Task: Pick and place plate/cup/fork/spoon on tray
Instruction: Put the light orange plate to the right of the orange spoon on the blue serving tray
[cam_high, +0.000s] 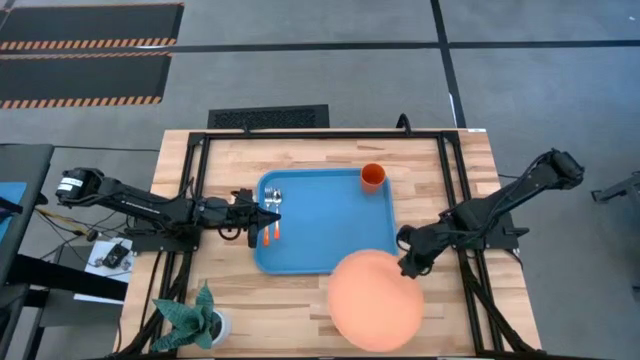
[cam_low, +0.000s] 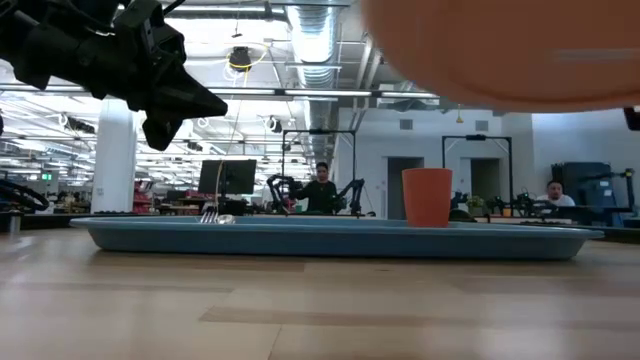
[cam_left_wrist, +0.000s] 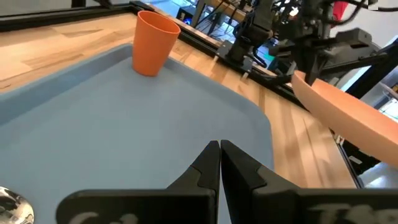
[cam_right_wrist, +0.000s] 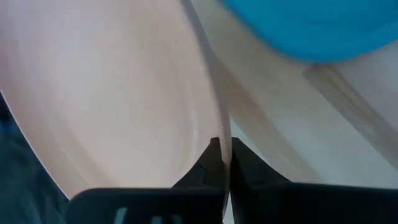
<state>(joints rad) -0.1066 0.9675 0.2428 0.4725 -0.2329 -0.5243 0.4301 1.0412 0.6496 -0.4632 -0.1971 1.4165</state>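
Observation:
The salmon-orange plate is up in the air over the table's near right part, partly above the near right corner of the blue tray. My right gripper is shut on its rim. The orange cup stands upright in the tray's far right corner. The fork and spoon lie on the tray by its left edge, their orange handles toward the near side. My left gripper hovers above them, shut and empty; the low view shows it clear of the tray. My right gripper pinches the plate's rim between its two fingers, one on each face, at the plate's far right side. The fingers come slanting from the table's right. The plate is lifted clear of table and tray, and looks somewhat tilted in the left wrist view.
A white pot with a green plant stands at the table's near left corner. Black frame rails run along the table's sides. People sit in the room beyond the table. Bare tray floor lies between the cutlery and the cup.

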